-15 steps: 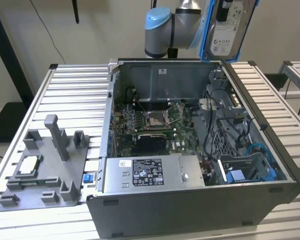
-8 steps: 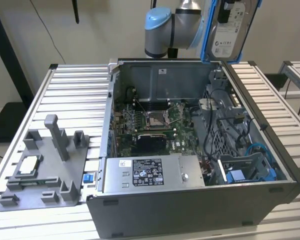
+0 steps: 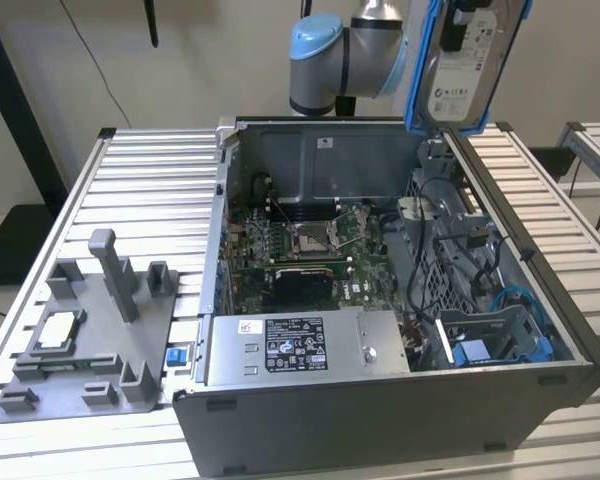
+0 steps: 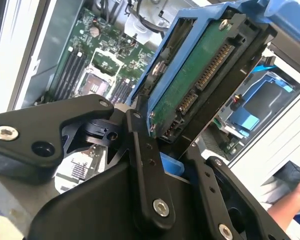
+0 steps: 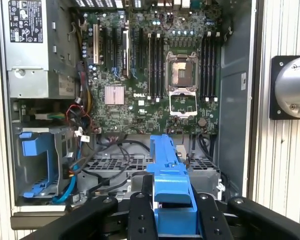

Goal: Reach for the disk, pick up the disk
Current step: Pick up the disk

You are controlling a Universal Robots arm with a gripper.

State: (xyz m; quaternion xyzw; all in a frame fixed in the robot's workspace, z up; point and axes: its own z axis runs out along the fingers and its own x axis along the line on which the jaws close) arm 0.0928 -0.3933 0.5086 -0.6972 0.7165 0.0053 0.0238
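Your slatted worktop (image 3: 130, 170) carries the open computer case (image 3: 380, 420), and high above its rear corner — clear of the drive bays — your hand (image 4: 165, 145) is clamped on the blue-framed disk (image 3: 465, 60), held upright.

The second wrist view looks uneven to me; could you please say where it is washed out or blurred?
In the second wrist view, the pale surface beside the computer case is washed out, the sleeve at the edge is blurred, while the disk held in the gripper stays sharp.
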